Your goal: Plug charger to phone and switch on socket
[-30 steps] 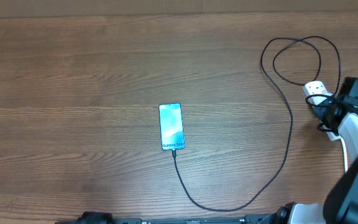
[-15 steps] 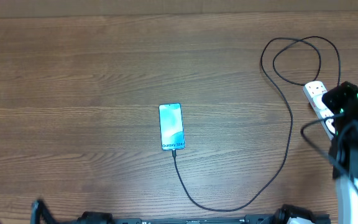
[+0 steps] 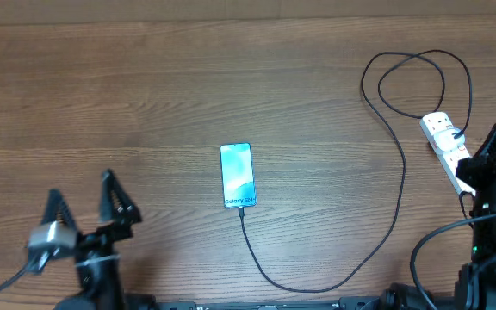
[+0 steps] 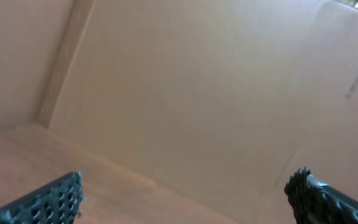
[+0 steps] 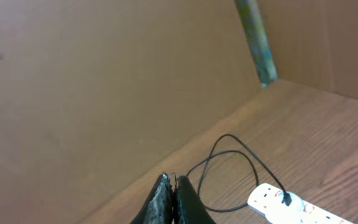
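The slim rectangular phone with a light-blue screen (image 3: 237, 175) lies flat near the middle of the brown wooden table (image 3: 127, 86). The long thin black charger cable (image 3: 400, 185) meets the lower edge of the phone. It curves to the right and up, makes two loops at the far right, and ends at the white elongated power strip (image 3: 444, 140). This strip lies at the right edge of the table, well apart from the phone. I cannot tell how its switches are set.

The left gripper (image 3: 79, 182) is over the near left corner of the table, with its jaws wide apart and nothing between them. The right gripper (image 5: 173, 182) is raised near the power strip, with its jaws pressed together and holding nothing. A plain brown cardboard wall (image 4: 197, 93) stands behind the table.
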